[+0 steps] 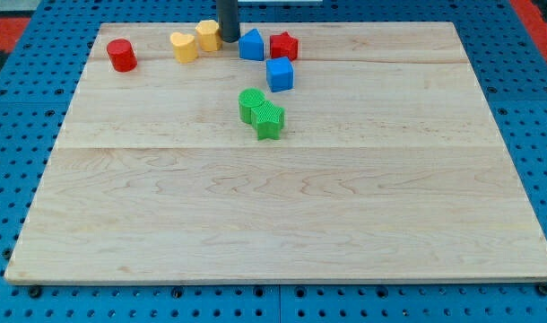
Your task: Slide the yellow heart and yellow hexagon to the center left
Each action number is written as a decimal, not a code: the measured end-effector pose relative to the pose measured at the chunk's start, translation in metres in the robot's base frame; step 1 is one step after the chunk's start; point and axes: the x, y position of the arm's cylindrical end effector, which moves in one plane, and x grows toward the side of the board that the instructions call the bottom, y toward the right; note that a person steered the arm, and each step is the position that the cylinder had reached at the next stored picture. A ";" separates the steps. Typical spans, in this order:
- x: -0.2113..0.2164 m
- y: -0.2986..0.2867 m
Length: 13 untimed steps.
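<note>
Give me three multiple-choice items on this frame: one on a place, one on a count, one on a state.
1. Where does my tip stand?
A. between the yellow hexagon block and the blue pentagon-like block
B. beside the red cylinder block
C. at the wooden board's bottom edge

2. How many blue blocks are on the board?
A. one
B. two
C. three

3. How do the two green blocks lie?
A. far apart
B. stacked
C. touching side by side

Answers: 1 A, the rod ends just right of the yellow hexagon, left of the blue block. 2 B, the pentagon-like one and a blue cube. 3 C, they sit pressed together near the board's middle.
</note>
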 end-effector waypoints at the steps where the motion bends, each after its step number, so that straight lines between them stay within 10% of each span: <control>1: -0.023 0.024; 4: -0.009 -0.051; 7: 0.100 -0.109; 10: 0.096 -0.167; 11: 0.141 -0.141; 13: 0.088 -0.083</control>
